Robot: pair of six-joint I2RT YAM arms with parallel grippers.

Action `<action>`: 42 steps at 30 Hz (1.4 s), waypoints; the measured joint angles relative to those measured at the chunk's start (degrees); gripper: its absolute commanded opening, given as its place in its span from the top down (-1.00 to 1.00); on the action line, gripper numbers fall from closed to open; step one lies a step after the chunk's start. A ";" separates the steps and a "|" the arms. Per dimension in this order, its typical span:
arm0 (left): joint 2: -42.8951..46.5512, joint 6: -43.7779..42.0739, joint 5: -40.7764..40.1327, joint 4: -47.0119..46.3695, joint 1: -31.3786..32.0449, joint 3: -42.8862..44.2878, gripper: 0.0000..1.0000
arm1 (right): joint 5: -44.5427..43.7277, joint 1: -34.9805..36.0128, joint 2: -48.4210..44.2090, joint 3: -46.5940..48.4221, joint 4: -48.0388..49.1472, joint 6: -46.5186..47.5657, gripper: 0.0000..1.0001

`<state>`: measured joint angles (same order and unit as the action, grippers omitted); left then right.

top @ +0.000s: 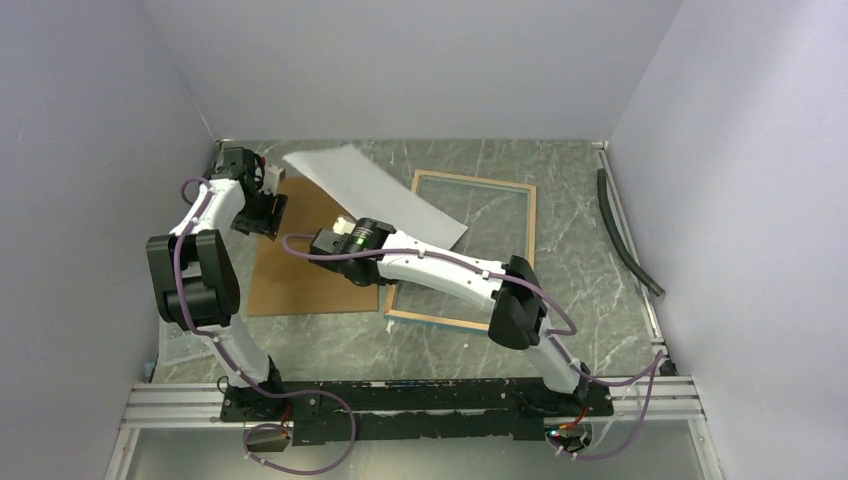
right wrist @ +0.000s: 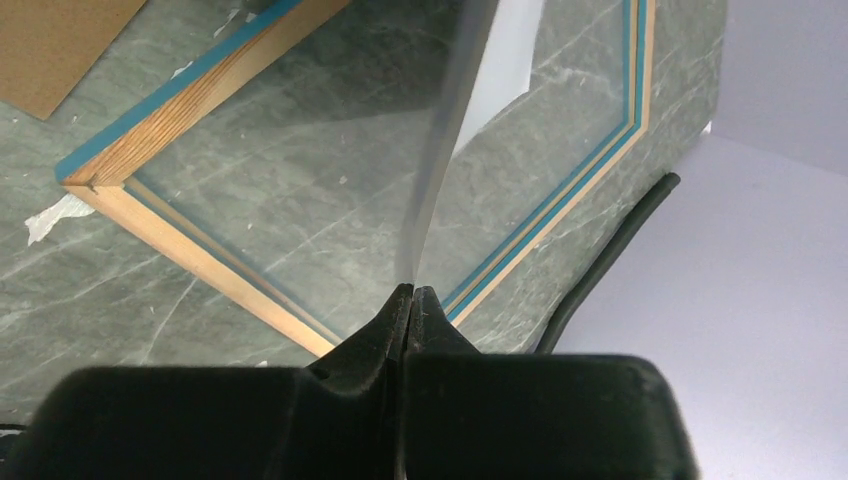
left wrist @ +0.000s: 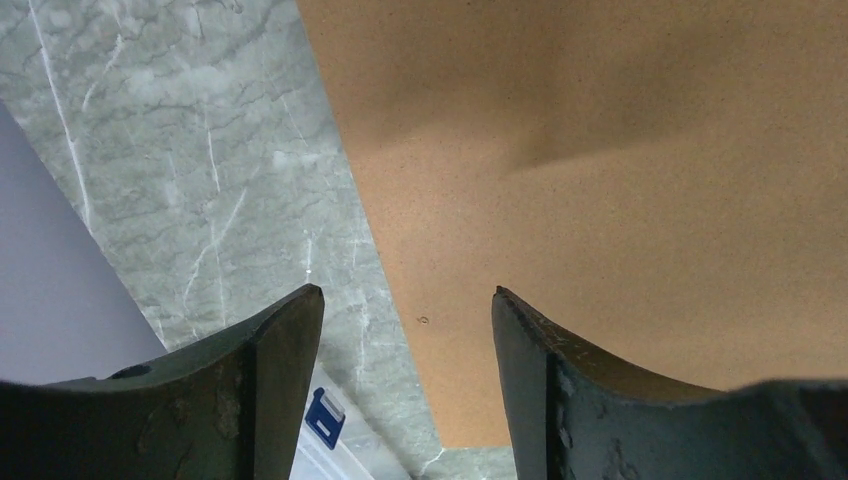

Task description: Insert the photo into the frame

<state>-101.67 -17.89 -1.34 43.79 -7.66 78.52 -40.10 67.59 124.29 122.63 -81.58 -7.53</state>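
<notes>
Photo is up off the table, white side showing, pinched at one edge by the right gripper, whose fingers are pressed tight on it. Its other end slants over the far part of the brown panel, and the frame lies flat. The left gripper hangs spread apart and empty above the edge of the brown backing panel.

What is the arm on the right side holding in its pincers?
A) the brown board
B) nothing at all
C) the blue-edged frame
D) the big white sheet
D: the right gripper is pinched shut on the edge of the white sheet, the photo, which it holds tilted above the frame.
</notes>
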 measured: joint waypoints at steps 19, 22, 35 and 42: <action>0.00 0.22 -0.02 -1.22 0.00 -1.49 -0.32 | 22.05 -1.22 -15.41 -30.84 8.52 -12.07 1.00; 0.00 0.22 0.00 -1.25 0.00 -1.49 -0.25 | 25.75 -2.73 -21.51 -35.10 13.00 -14.84 1.00; 0.87 0.15 -0.02 -1.05 0.00 -1.49 -0.23 | 41.22 -11.96 -26.18 -45.24 29.38 -32.28 1.00; 1.14 0.17 -0.02 -0.83 0.00 -1.46 -0.22 | 45.66 -13.40 -24.26 -44.72 33.16 -36.96 1.00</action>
<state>-100.53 -17.72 -1.37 42.96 -7.66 77.06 5.56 54.19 100.03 77.91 -48.42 -44.49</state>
